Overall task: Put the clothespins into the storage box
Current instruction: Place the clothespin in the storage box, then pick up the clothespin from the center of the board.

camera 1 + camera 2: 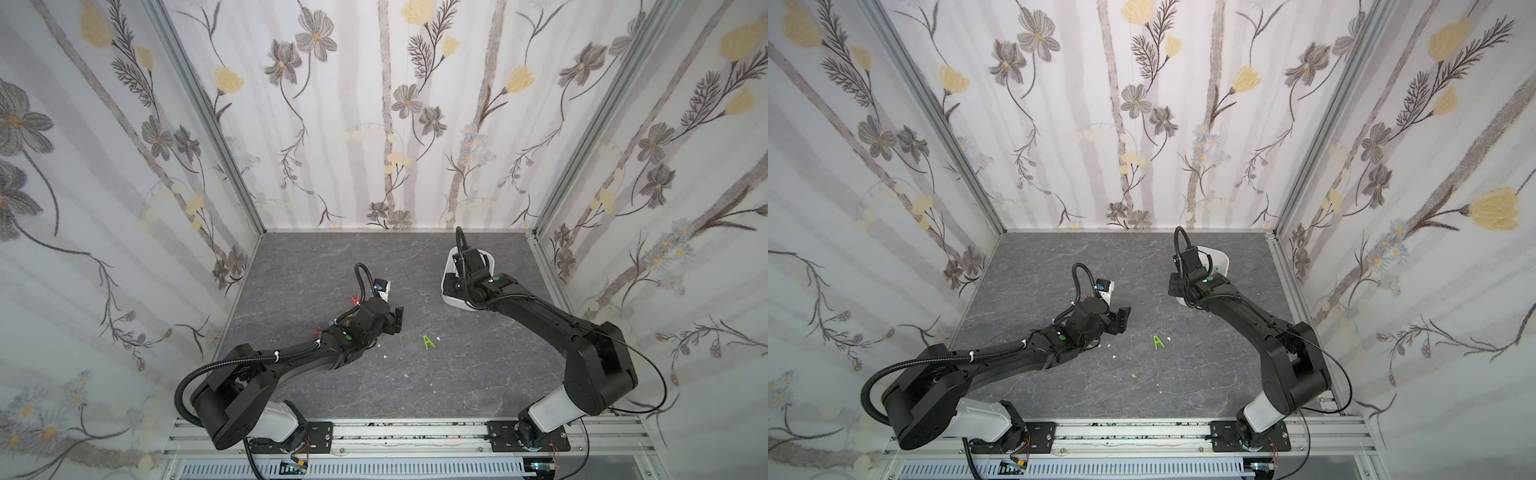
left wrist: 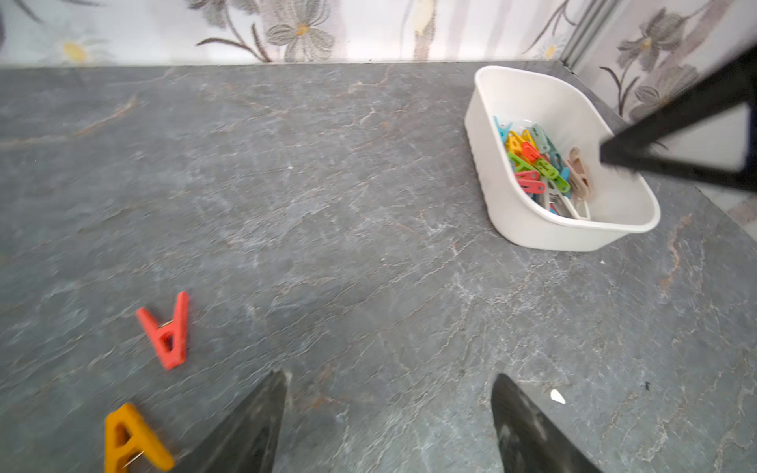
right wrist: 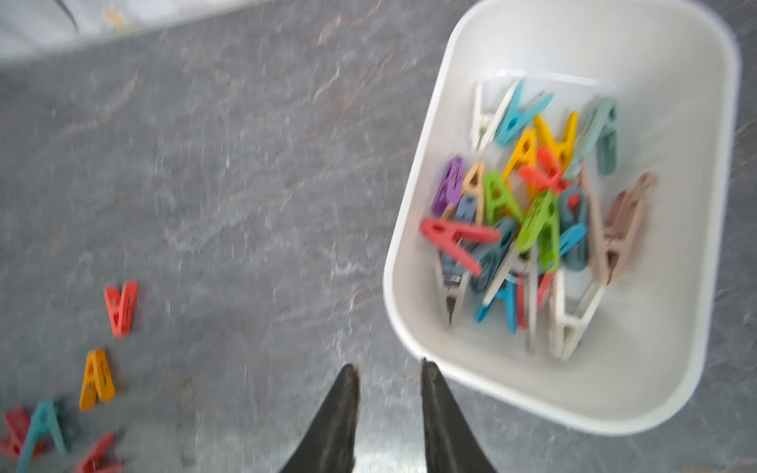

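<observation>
Clothespins (image 3: 532,213) in storage box (image 3: 676,204); right pincer (image 3: 387,364) seemingly parted near its rim, left pincer (image 2: 389,374) gaping

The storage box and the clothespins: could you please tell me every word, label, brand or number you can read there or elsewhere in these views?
No text can be read in any view.
On the storage box: plain white walls, no print.
On the clothespins: no lettering seen; those in the right wrist view are blurred.
A blue mark at the wrist end of the left arm: too small to read.
</observation>
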`<action>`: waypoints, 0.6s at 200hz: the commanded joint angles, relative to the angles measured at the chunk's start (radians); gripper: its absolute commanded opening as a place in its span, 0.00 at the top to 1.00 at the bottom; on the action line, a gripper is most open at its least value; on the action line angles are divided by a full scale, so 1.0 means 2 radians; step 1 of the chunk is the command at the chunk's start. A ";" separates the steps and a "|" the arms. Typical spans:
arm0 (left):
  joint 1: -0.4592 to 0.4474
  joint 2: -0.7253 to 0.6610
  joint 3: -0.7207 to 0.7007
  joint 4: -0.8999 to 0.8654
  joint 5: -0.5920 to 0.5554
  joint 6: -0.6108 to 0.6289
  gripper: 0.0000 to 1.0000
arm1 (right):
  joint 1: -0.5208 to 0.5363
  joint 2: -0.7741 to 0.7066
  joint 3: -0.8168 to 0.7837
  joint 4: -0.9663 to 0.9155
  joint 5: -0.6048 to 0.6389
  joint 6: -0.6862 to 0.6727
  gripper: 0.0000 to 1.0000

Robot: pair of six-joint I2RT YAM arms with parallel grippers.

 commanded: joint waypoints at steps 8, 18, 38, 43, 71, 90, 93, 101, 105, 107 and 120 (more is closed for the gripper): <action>0.028 -0.050 -0.041 -0.031 0.011 -0.048 0.21 | 0.058 -0.014 -0.055 0.000 -0.015 0.033 0.71; 0.036 -0.072 -0.055 -0.038 0.014 -0.055 0.21 | 0.078 -0.013 -0.068 0.004 -0.021 0.041 0.71; 0.044 -0.097 -0.074 -0.046 0.018 -0.067 0.21 | 0.108 -0.001 -0.084 0.010 -0.021 0.048 0.71; 0.044 -0.100 -0.077 -0.047 0.020 -0.070 0.21 | 0.113 0.003 -0.085 0.009 -0.019 0.049 0.71; 0.044 -0.105 -0.085 -0.044 0.029 -0.087 0.21 | 0.129 0.017 -0.100 0.017 -0.018 0.043 0.72; 0.043 -0.105 -0.086 -0.041 0.030 -0.091 0.22 | 0.132 0.025 -0.109 0.018 -0.016 0.039 0.73; 0.044 -0.105 -0.087 -0.040 0.030 -0.091 0.22 | 0.132 0.025 -0.111 0.019 -0.017 0.038 0.73; 0.044 -0.104 -0.087 -0.039 0.029 -0.090 0.22 | 0.133 0.026 -0.116 0.023 -0.020 0.036 0.74; 0.044 -0.104 -0.086 -0.038 0.029 -0.090 0.22 | 0.133 0.027 -0.117 0.025 -0.022 0.035 0.74; 0.044 -0.104 -0.086 -0.038 0.029 -0.089 0.22 | 0.133 0.028 -0.118 0.025 -0.022 0.034 0.74; 0.044 -0.101 -0.084 -0.037 0.028 -0.086 0.22 | 0.135 0.033 -0.121 0.027 -0.023 0.033 0.75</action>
